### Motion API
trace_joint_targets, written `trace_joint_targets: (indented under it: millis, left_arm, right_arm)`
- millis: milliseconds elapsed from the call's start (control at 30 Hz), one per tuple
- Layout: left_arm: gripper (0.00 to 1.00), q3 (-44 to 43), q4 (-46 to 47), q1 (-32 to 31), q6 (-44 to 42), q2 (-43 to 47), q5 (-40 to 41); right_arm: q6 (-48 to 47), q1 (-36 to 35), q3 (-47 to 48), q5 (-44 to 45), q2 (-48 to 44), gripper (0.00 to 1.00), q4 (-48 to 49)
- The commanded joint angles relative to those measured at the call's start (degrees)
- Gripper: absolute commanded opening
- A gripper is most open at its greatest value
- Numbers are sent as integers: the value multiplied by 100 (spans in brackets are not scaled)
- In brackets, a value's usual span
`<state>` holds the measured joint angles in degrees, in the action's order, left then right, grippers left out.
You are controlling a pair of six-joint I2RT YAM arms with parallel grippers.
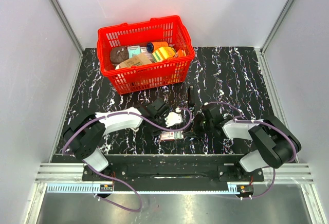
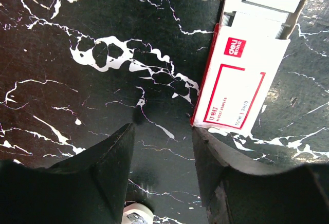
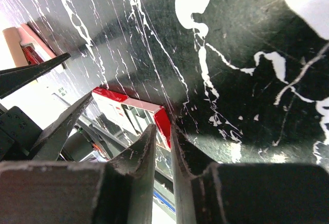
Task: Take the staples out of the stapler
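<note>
We are looking at a moment where neither end effector is holding the task's thing. The stapler (image 1: 190,95), as we are reading it, is the slim dark bar lying on the desk (image 1: 231,75) between the red basket (image 1: 149,77) and the two arms, apart from both. It is dark on dark, so we are not certain of it.

The left end effector (image 2: 163,131) is hanging spread wide over bare desk, with its right finger just beside the near corner of the staple box (image 2: 239,88). The right end effector (image 3: 163,127) is showing its fingers pressed almost together, with nothing visible in the thin slit.

We are judging three risks:
- Closing or sliding the left fingers here could catch the box corner and push it. The staple strips (image 2: 267,0) sticking out of its open far end could then spill.
- Both end effectors are working close around the box, so a reach toward the stapler could make them knock each other.
- The stapler is blending into the desk, so a grasp could land off its body and tip it.

We are counting:
- one stapler
- one staple box
- one basket, holding several packets we are unable to count
- one white scrap (image 1: 173,118) near the box
- two arms with two end effectors
</note>
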<state>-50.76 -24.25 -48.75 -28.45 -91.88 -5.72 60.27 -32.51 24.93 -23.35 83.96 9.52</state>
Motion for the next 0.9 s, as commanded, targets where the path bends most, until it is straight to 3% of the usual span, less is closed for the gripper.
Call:
trace_joint_targets:
  millis: [0, 867]
  left_arm:
    - [53, -197, 114, -47, 59, -59, 36]
    - [52, -276, -1, -73, 6, -23, 79]
  right_arm:
    - [-15, -159, 205, 41, 138, 23, 129]
    - [503, -704, 355, -169, 832, 23, 1245]
